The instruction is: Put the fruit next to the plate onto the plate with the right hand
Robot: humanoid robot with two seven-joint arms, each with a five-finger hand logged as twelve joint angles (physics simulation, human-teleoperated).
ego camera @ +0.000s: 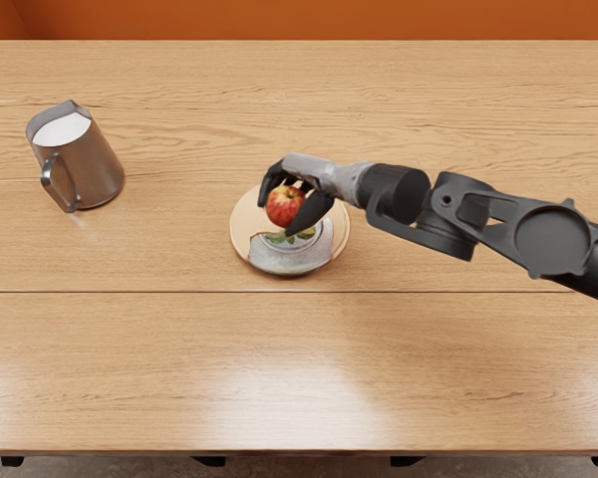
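One apple (282, 204) sits in the right hand (304, 189) — fingers (311, 209) curled closed around it — over the 12 o'clock part of the plate (240, 227); contact with the plate cannot be determined. Risk: release from height or this far off centre lets the round fruit roll over the rim. Withdrawing fingers may also drag it off.

Orange wall (279, 18), wide wooden table (279, 368), soft overhead sheen, grey floor (309, 465)
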